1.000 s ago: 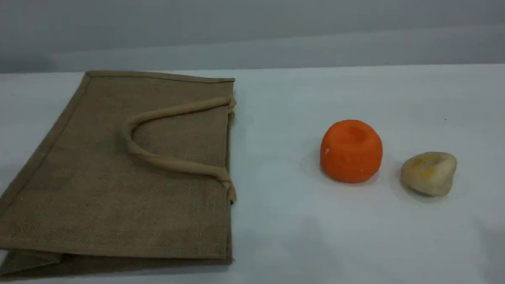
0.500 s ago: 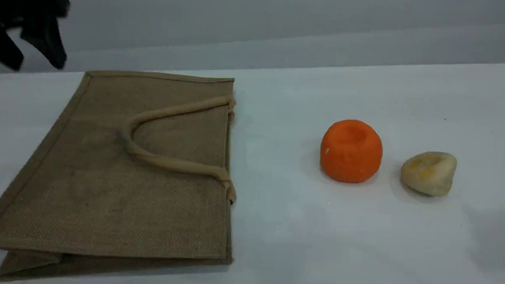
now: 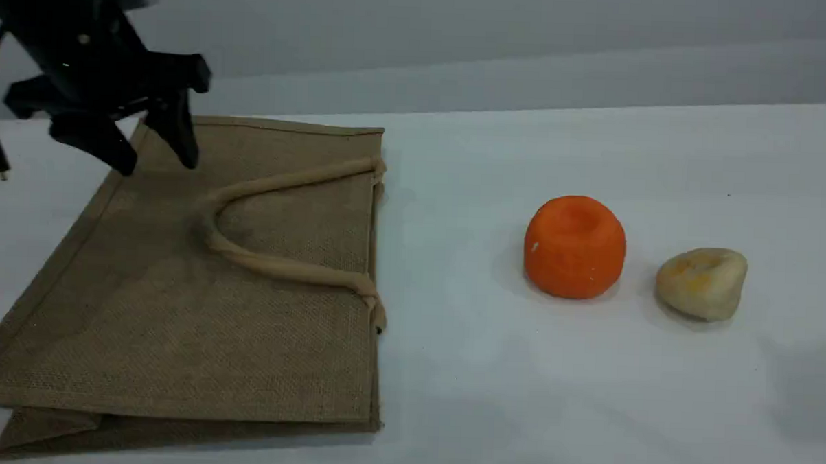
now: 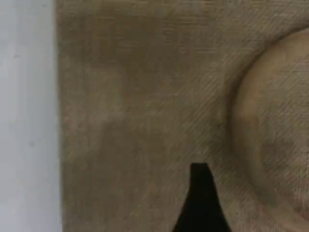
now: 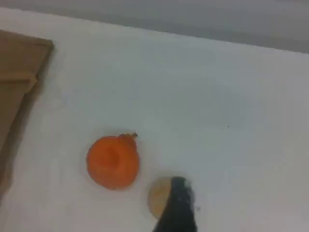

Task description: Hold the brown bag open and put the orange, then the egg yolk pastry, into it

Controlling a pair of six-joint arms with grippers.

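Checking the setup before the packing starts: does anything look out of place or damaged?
Nothing stands out. The brown bag lies flat and closed, the orange and egg yolk pastry sit apart on the table, intact. The left pincer hangs open over the bag.

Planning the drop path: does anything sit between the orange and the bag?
Nothing visible does. Bare table lies between the orange and the bag, but the bag lies flat, its mouth closed.

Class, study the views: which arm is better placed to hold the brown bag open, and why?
The left. Its open left gripper hovers over the brown bag near the handle. The right arm is absent from the scene view; its camera overlooks the orange.
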